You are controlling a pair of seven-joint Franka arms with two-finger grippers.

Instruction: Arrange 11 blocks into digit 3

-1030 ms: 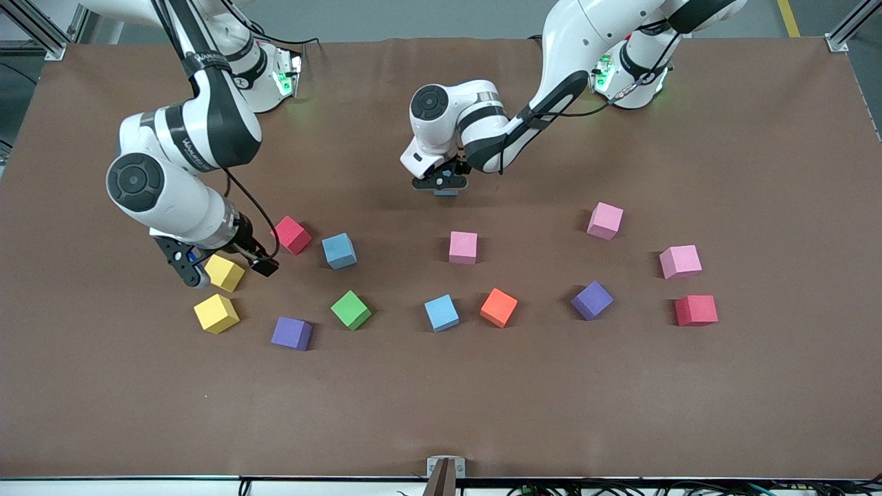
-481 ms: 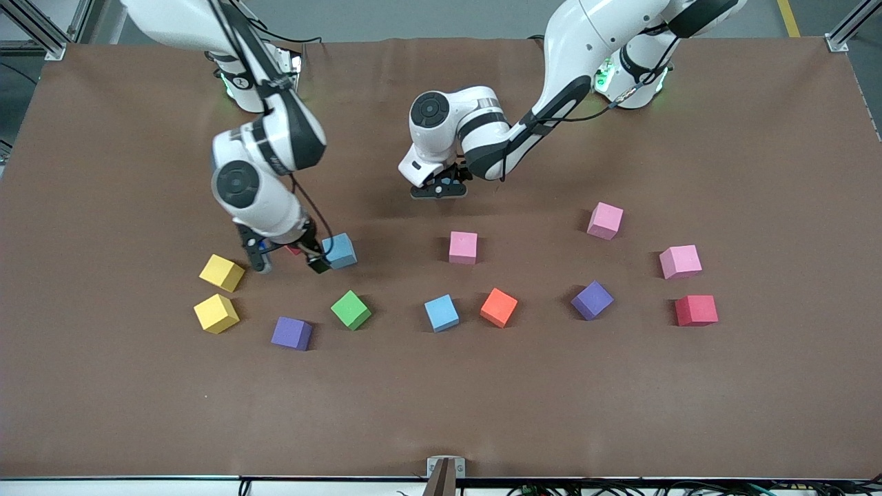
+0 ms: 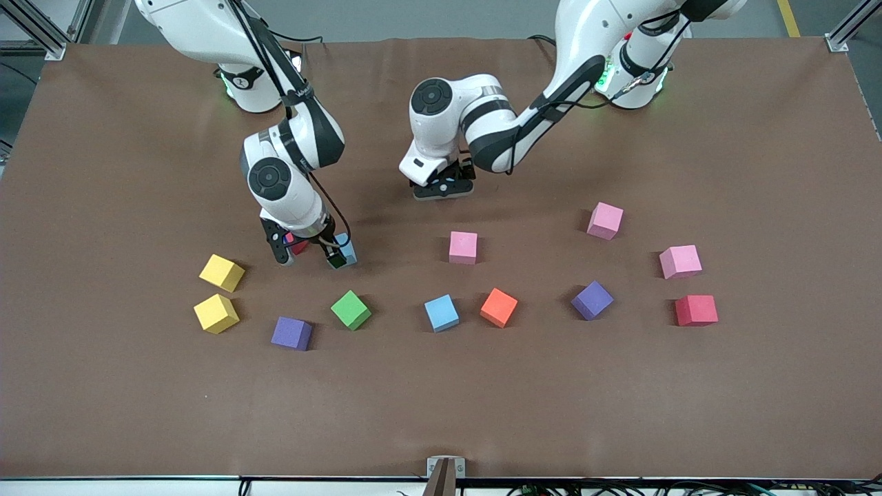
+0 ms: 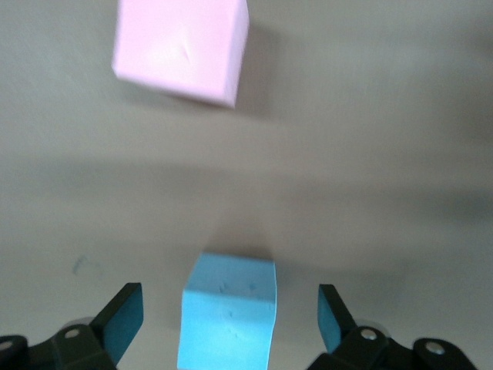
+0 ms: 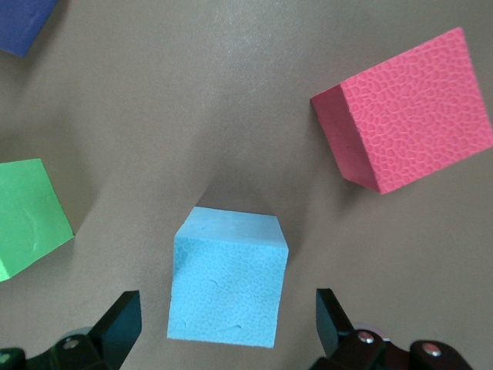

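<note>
Front row: a purple block (image 3: 291,333) sits nearest the front camera, with a yellow block (image 3: 216,313), a green block (image 3: 351,309), a light blue block (image 3: 442,313), an orange block (image 3: 499,307), a second purple block (image 3: 592,300) and a red cube (image 3: 696,310) strung along the brown bench (image 3: 441,413).
Middle row: a second yellow block (image 3: 222,273), then three pink blocks (image 3: 463,247) (image 3: 680,262) (image 3: 605,220) scattered toward the left arm's end.
Right gripper (image 3: 308,252): low over the bench, fingers (image 5: 115,324) spread wide on either side of a light blue block (image 5: 226,276), gripping nothing; a second red cube (image 5: 408,119) lies just beside it.
Left gripper (image 3: 443,187): farthest from the front camera, fingers (image 4: 123,320) released, standing apart from the third light blue block (image 4: 228,310) resting between them on the bench.
</note>
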